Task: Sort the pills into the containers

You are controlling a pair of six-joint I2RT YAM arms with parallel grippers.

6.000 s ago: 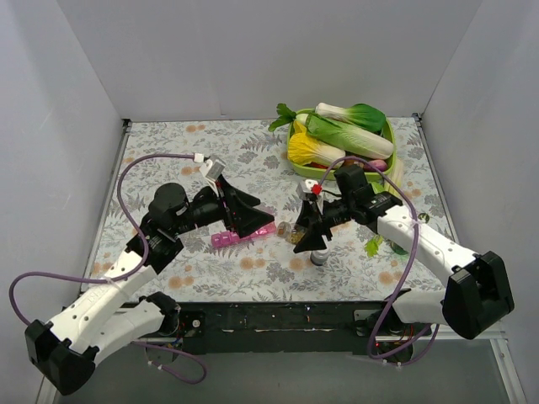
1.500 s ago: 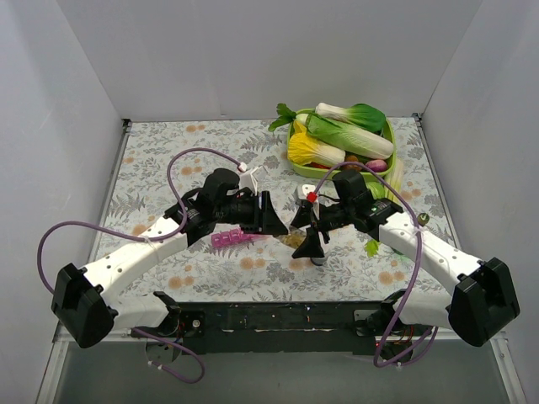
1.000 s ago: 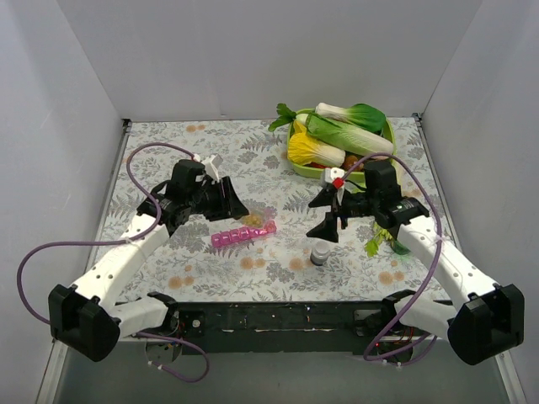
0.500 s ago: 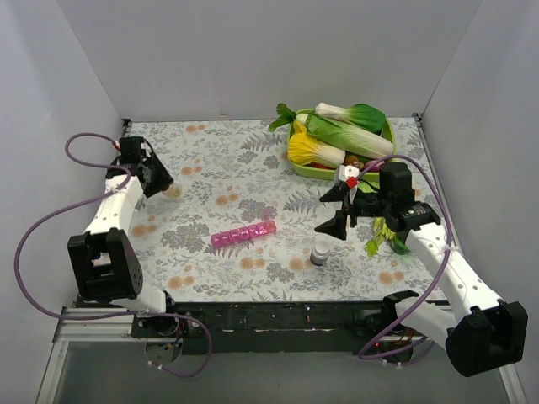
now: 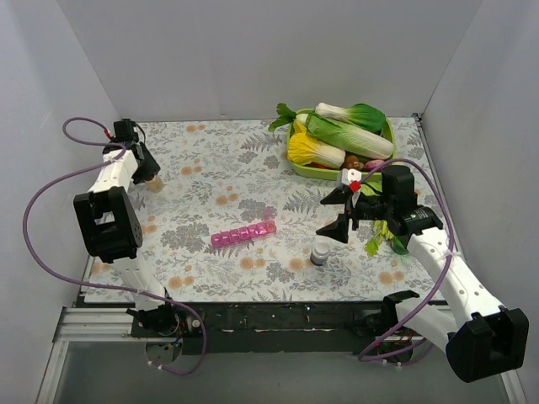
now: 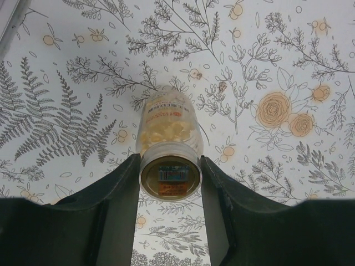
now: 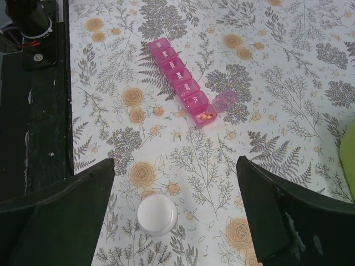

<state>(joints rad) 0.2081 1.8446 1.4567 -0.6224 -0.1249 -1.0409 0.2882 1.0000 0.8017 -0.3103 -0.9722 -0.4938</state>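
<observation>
The pink container strip lies near the table's middle. In the right wrist view its end compartment is open with orange pills inside, its lid flipped aside, and the rest of the strip is shut. My left gripper is at the far left back of the table. In its wrist view the left gripper is shut on a clear bottle of pale yellow pills, held by its lid end. My right gripper hangs open and empty, right of the strip, over a small white-topped jar.
A green tray heaped with toy vegetables stands at the back right. A green leafy sprig lies beside the right arm. The white-topped jar stands near the front edge. White walls close in three sides.
My left arm has swung away from the strip to the far left back corner, carrying the bottle. My right gripper has drawn back to the right and up, now open.
</observation>
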